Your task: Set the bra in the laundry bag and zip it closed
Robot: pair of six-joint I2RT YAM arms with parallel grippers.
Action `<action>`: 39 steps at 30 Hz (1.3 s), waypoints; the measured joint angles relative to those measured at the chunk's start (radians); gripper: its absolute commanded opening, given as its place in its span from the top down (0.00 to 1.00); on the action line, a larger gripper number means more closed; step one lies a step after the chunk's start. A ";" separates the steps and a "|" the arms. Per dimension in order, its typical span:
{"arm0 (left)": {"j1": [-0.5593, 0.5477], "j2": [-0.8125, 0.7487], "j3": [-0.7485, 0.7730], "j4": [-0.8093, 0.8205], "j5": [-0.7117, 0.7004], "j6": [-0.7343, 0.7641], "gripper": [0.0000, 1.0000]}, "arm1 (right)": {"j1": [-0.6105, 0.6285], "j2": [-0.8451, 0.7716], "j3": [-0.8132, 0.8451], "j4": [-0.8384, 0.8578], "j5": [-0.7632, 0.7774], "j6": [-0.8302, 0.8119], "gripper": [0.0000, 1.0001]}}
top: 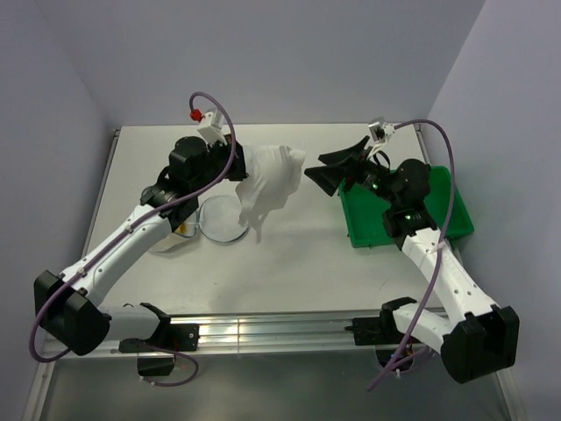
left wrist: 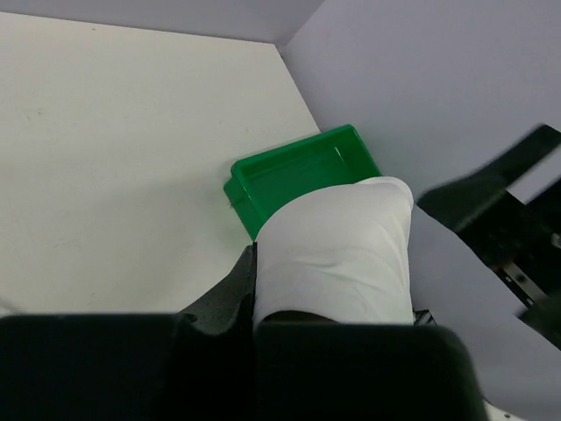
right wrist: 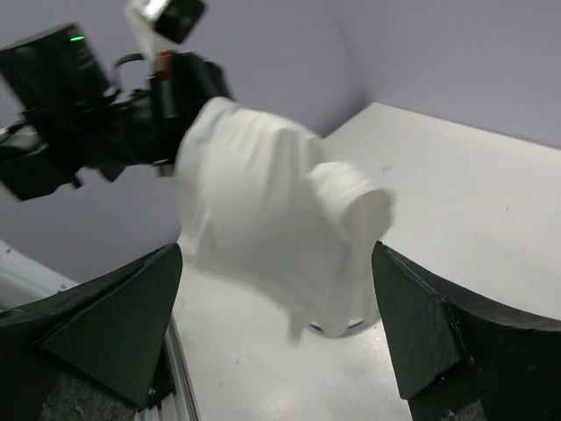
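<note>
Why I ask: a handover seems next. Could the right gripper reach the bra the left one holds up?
Probably yes: the right gripper is open and faces the bra, which hangs from the left gripper; nothing stands between them.

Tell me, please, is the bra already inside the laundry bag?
No, the bra hangs from the left gripper, lifted outside the laundry bag.
</note>
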 measured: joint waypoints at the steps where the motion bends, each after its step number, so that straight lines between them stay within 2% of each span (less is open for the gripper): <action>1: -0.004 -0.013 -0.011 0.000 0.002 0.005 1.00 | 0.003 0.023 0.011 -0.014 0.010 -0.003 0.03; 9: -0.012 -0.090 -0.103 0.073 0.109 0.007 1.00 | 0.019 0.160 0.017 -0.006 0.000 0.052 0.04; 14: -0.012 -0.092 -0.132 0.105 0.166 0.006 1.00 | 0.040 0.203 0.016 0.113 -0.092 0.146 0.08; 15: -0.012 -0.092 -0.136 0.113 0.176 0.006 1.00 | 0.047 0.212 0.014 0.150 -0.109 0.169 0.16; 17: -0.012 -0.092 -0.139 0.124 0.196 0.005 1.00 | 0.056 0.229 0.011 0.223 -0.143 0.212 0.25; 18: -0.012 -0.092 -0.140 0.131 0.206 0.005 1.00 | 0.060 0.237 0.010 0.251 -0.157 0.233 0.45; 20: -0.012 -0.095 -0.143 0.140 0.220 0.005 1.00 | 0.063 0.249 0.010 0.295 -0.173 0.257 0.65; 21: -0.012 -0.100 -0.146 0.143 0.227 0.003 1.00 | 0.063 0.253 0.010 0.304 -0.177 0.271 0.81; 24: -0.010 -0.114 -0.152 0.142 0.243 -0.007 0.99 | 0.063 0.253 0.009 0.332 -0.183 0.298 0.99; 27: -0.005 -0.127 -0.152 0.139 0.257 -0.018 0.76 | 0.063 0.245 0.009 0.342 -0.183 0.305 1.00; 28: -0.002 -0.134 -0.152 0.135 0.262 -0.019 0.60 | 0.063 0.239 0.008 0.337 -0.183 0.304 1.00; 30: 0.010 -0.151 -0.156 0.126 0.268 -0.019 0.41 | 0.061 0.222 0.008 0.325 -0.178 0.299 1.00; 31: 0.020 -0.170 -0.166 0.125 0.268 -0.021 0.26 | 0.060 0.212 0.006 0.320 -0.175 0.298 1.00; 34: 0.064 -0.255 -0.229 0.127 0.268 -0.035 0.12 | 0.050 0.182 -0.004 0.314 -0.172 0.291 1.00; 39: 0.117 -0.406 -0.339 0.156 0.277 -0.050 0.04 | 0.044 0.166 -0.012 0.297 -0.165 0.283 1.00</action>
